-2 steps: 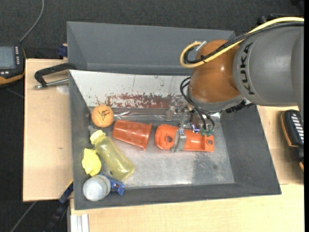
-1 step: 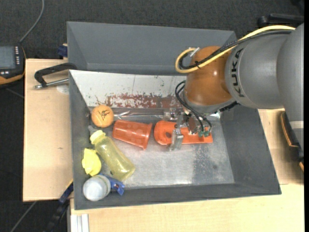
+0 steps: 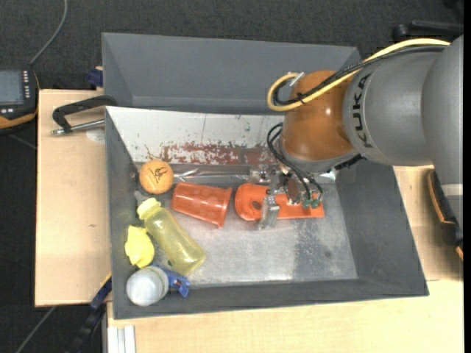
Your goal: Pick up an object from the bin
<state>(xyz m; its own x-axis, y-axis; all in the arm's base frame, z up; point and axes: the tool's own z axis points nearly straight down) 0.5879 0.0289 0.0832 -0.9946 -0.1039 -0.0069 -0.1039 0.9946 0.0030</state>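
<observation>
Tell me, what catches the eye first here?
A big grey arm reaches in from the right, its pincer low at an orange plastic piece in the middle of the bin. Left of that lie an orange cup, an orange ball and a yellow bottle.

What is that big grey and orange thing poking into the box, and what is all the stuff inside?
That is a robot arm. The camera looks down from above on a grey metal bin, and the arm reaches in from the right. The orange dome is a cover on its wrist. At its tip is its hand, low in the middle of the bin, right at an orange-red plastic thing. I cannot tell whether it grips it. Left of that lies an orange cup on its side, then an orange ball. Along the left side are a yellowish bottle, a small yellow thing and a white and blue thing.
</observation>
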